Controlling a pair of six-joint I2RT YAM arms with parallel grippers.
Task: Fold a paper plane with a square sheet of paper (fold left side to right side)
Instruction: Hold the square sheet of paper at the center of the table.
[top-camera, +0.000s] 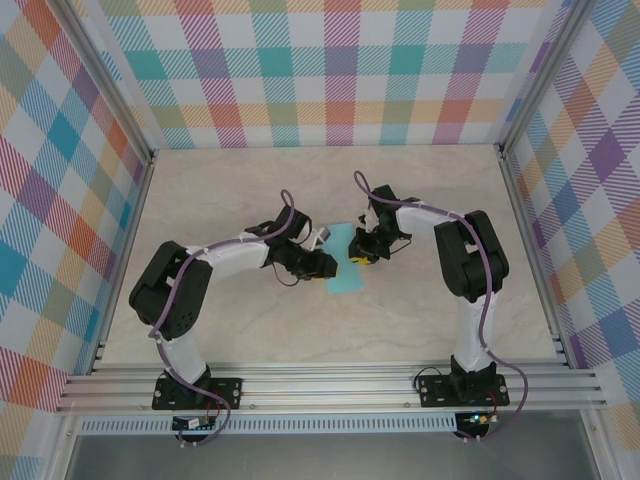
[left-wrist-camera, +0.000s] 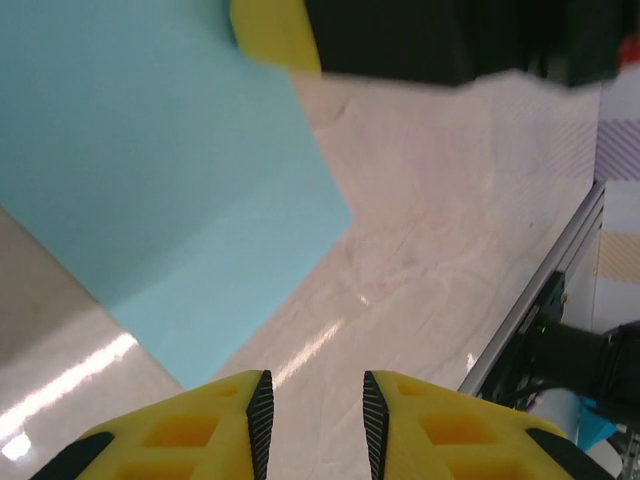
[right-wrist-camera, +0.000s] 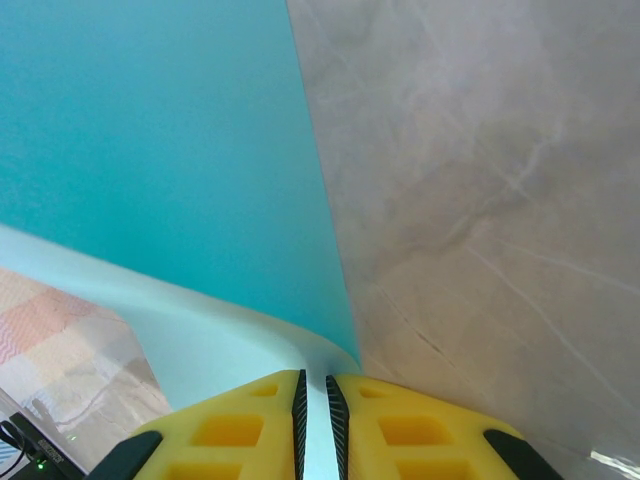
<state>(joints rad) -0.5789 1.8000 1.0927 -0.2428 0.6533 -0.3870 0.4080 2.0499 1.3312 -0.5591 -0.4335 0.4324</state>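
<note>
Square sheet of paper (top-camera: 345, 275) lies turquoise side up near the middle of the table (top-camera: 250, 190), and I place everything else from that sheet. My left gripper (top-camera: 320, 264) hangs just beside its left edge. In my left wrist view the sheet (left-wrist-camera: 170, 180) spreads ahead of that gripper (left-wrist-camera: 316, 385), whose two yellow fingers stand apart with only bare table (left-wrist-camera: 420, 200) showing in the gap, gripping nothing. My right gripper (top-camera: 360, 256) sits at the sheet's right side. In my right wrist view its fingers (right-wrist-camera: 313, 385) are drawn almost together on the near edge of the sheet (right-wrist-camera: 150, 130), which curls up pale into the narrow slit between them.
</note>
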